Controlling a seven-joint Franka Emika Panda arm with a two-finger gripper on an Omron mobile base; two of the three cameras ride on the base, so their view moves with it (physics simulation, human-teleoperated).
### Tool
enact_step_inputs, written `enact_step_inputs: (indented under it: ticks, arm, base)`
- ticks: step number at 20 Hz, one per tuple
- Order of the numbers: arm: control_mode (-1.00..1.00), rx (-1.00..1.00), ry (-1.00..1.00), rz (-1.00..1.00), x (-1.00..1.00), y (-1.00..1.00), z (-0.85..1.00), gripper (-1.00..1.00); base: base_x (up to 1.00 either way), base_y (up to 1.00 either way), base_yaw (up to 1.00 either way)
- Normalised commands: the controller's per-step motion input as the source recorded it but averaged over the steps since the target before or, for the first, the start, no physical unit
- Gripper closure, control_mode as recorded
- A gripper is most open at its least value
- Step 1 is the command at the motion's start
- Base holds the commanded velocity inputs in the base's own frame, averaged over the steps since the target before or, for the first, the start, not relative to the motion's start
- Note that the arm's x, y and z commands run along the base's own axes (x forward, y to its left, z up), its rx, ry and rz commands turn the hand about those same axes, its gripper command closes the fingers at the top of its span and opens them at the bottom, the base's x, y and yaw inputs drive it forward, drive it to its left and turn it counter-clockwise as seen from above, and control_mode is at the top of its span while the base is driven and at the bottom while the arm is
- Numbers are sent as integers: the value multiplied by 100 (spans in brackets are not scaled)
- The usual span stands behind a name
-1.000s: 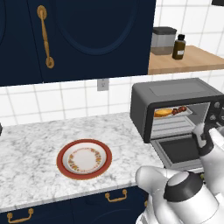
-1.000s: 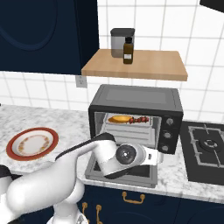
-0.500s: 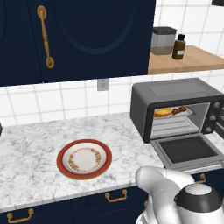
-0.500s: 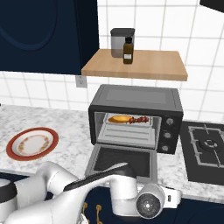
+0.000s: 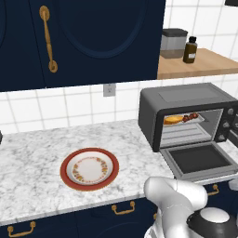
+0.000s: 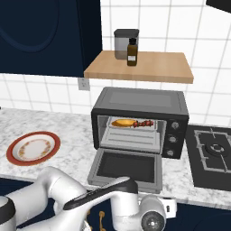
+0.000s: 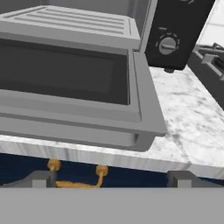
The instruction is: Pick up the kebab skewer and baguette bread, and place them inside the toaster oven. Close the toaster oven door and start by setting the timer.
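Food: baguette bread (image 6: 122, 122) and kebab skewer (image 6: 144, 122) lie on the toaster oven (image 6: 140, 122) rack.
Door: toaster oven door (image 6: 127, 168) hangs open, flat.
Gripper (image 7: 111, 181): fingers spread, empty, below the door edge, likely to lift it.

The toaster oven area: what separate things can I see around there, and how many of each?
Toaster oven, door down: 1
Baguette bread inside the oven: 1
Kebab skewer inside the oven: 1
Red-rimmed plate on the counter: 1
Grey canister on the shelf: 1
Dark bottle on the shelf: 1
Total: 6
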Motion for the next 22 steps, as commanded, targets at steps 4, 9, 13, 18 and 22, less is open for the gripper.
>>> enact_step_inputs:
  ticks: [4,9,13,18,22]
  arm:
    - [-100,3,0,6,28,16,-5,-100]
    - [-100,9,0,1,22,0,-5,-100]
    - [-100,15,0,0,4,0,-12,-100]
    - [-100,9,0,0,7,0,-10,-100]
    - [-100,2,0,0,19,0,-8,-100]
  base:
    - [0,0,0]
    - [0,0,0]
    - [0,0,0]
    - [0,0,0]
    - [0,0,0]
